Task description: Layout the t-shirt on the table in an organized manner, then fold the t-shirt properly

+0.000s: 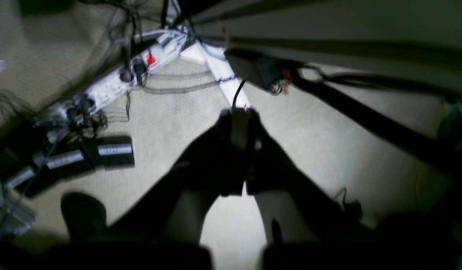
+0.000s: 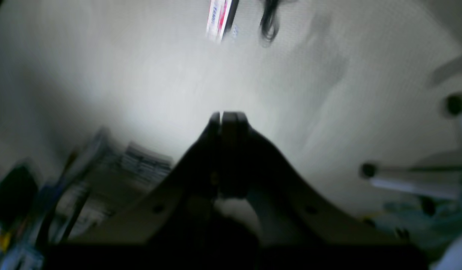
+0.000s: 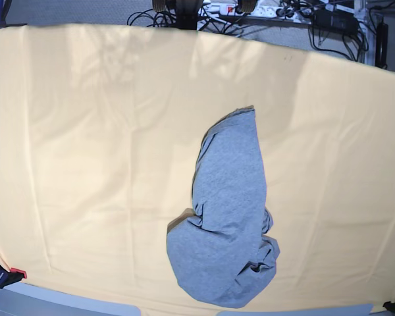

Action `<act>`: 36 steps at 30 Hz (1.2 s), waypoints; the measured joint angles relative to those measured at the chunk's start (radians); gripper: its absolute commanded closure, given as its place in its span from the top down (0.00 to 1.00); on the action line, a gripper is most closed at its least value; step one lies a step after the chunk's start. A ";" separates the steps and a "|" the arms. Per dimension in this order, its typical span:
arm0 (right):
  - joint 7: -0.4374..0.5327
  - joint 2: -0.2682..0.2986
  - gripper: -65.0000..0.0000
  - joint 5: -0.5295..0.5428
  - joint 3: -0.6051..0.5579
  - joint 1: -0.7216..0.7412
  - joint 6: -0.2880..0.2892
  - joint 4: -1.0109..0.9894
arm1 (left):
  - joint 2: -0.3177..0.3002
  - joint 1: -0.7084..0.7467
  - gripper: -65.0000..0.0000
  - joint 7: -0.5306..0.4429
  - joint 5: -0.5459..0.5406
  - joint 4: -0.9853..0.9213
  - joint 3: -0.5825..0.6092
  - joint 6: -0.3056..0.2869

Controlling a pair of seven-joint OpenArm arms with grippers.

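Note:
The heather-blue t-shirt (image 3: 227, 217) lies bunched in a long heap on the pale yellow-orange table (image 3: 85, 131), right of centre and reaching close to the front edge. Its lettering does not show. Neither arm appears in the base view. In the left wrist view my left gripper (image 1: 240, 112) is shut with nothing between its fingers, hanging over carpeted floor. The right wrist view is blurred; there my right gripper (image 2: 221, 114) is also shut and empty above bare carpet. Neither wrist view shows the shirt.
A white power strip (image 1: 114, 80) with plugs and cables, and black power bricks (image 1: 88, 157), lie on the floor below the left gripper. Papers (image 2: 133, 168) and a stand leg (image 2: 403, 180) sit near the right one. Cables (image 3: 250, 10) run behind the table's far edge.

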 measured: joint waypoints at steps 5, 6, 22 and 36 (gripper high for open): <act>-0.021 0.000 0.00 -0.018 0.026 -0.172 -0.002 0.241 | -0.037 0.145 0.00 0.072 -0.009 0.236 -0.055 -0.021; -0.014 -0.002 0.00 -0.013 0.037 -0.201 -0.006 0.284 | -0.039 0.155 0.00 0.085 -0.004 0.278 -0.087 -0.018; -0.001 0.002 0.00 0.018 0.387 -0.271 -0.007 0.673 | -0.043 0.305 0.00 0.120 -0.188 0.644 -0.555 -0.100; 0.046 -0.002 0.00 0.010 0.464 -0.044 -0.030 0.690 | -0.043 0.006 0.00 0.045 -0.352 0.644 -0.605 -0.118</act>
